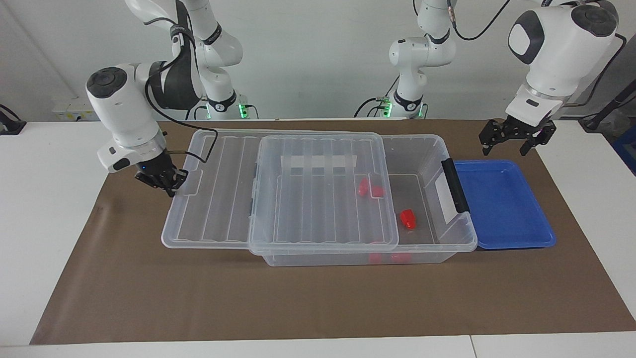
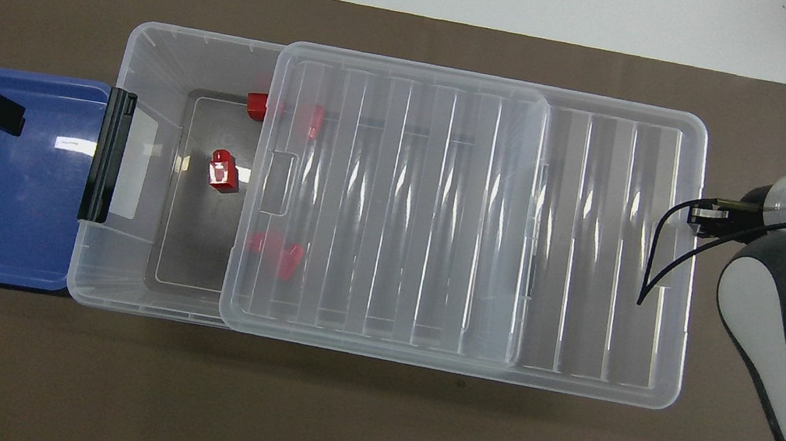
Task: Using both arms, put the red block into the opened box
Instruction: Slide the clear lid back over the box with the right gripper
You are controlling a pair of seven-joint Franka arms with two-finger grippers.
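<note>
The clear box (image 1: 431,144) (image 2: 152,48) lies along the middle of the mat. Its ribbed lid (image 1: 323,204) (image 2: 441,212) rests on top, slid partway and overhanging toward the right arm's end. The red block (image 1: 407,219) (image 2: 222,170) sits on the box floor in the uncovered part near the black latch (image 1: 455,186). My right gripper (image 1: 170,188) (image 2: 699,218) is shut and empty, tips against the lid's overhanging end. My left gripper (image 1: 504,147) hangs open and empty over the tray's half farther from the robots.
Four similar red pieces lie in the box, three (image 1: 370,189) (image 2: 273,253) under the lid, one (image 2: 256,104) half covered. A shallow blue tray (image 1: 502,209) (image 2: 3,190) sits against the box's latch end. A brown mat (image 1: 298,298) covers the table.
</note>
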